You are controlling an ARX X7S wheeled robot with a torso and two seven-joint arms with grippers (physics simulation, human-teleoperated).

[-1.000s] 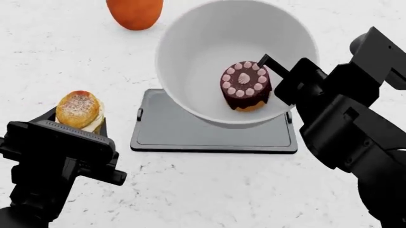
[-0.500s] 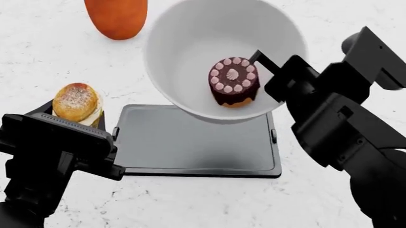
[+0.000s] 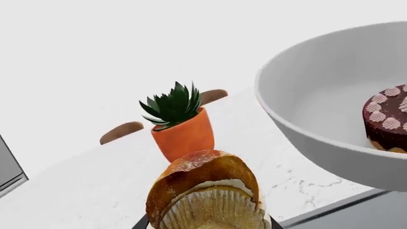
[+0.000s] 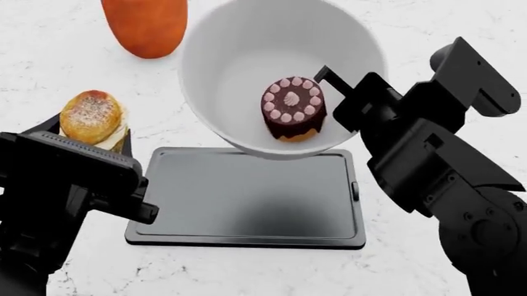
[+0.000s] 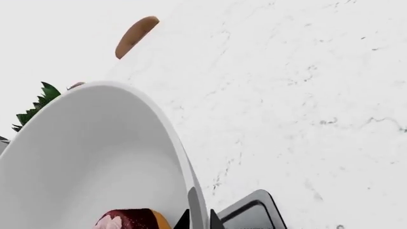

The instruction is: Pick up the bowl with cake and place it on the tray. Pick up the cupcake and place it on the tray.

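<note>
Bowl with cake: clamped at its rim by right hand, carried off the tray toward its far edge. Cupcake: grasped in left hand, left of tray; neither placed yet.

White marble tabletop, grey-veined all over.
The dark tray sits flat on it at the near middle, and an orange plant pot stands well back on the left.
</note>
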